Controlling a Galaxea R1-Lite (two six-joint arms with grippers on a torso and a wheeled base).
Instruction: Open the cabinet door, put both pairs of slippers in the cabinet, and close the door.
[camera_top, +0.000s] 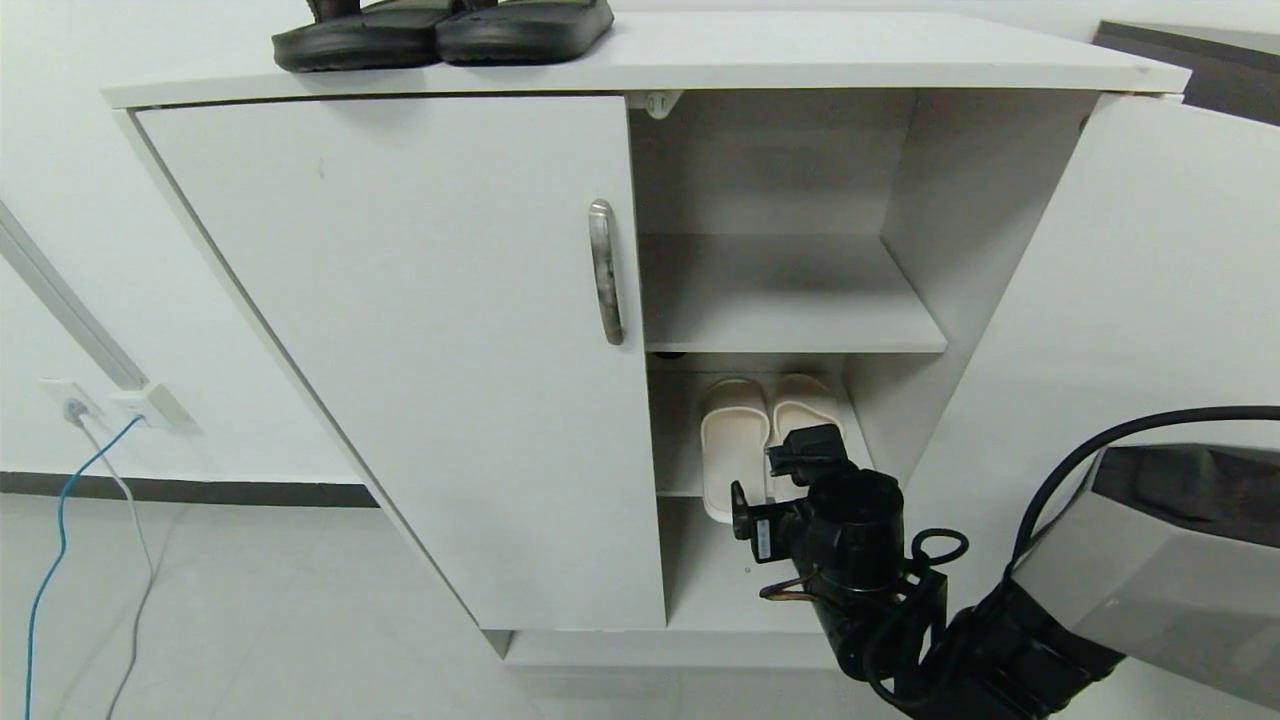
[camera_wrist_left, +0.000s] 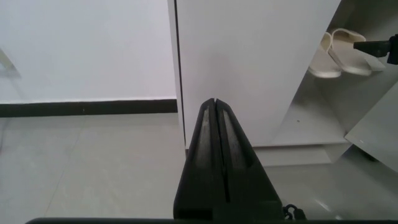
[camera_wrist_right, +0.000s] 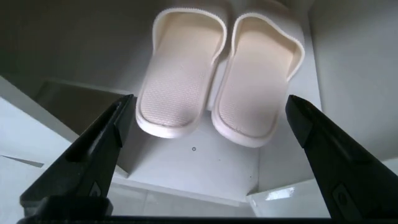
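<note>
The white cabinet (camera_top: 850, 55) has its right door (camera_top: 1130, 290) swung open and its left door (camera_top: 400, 350) closed. A cream pair of slippers (camera_top: 733, 450) (camera_wrist_right: 180, 74) (camera_wrist_left: 339, 53) lies side by side on the lower shelf inside. A black pair of slippers (camera_top: 445, 30) rests on the cabinet top at the left. My right gripper (camera_top: 775, 475) (camera_wrist_right: 210, 106) hangs open just in front of the cream pair, holding nothing. My left gripper (camera_wrist_left: 214, 106) is shut and empty, low above the floor, pointing at the closed door's lower part.
The upper shelf (camera_top: 790, 300) inside is bare. A metal handle (camera_top: 604, 272) runs down the closed door's inner edge. A wall socket (camera_top: 75, 405) with a blue cable (camera_top: 60, 540) sits at the left. Pale tiled floor (camera_top: 250, 620) lies before the cabinet.
</note>
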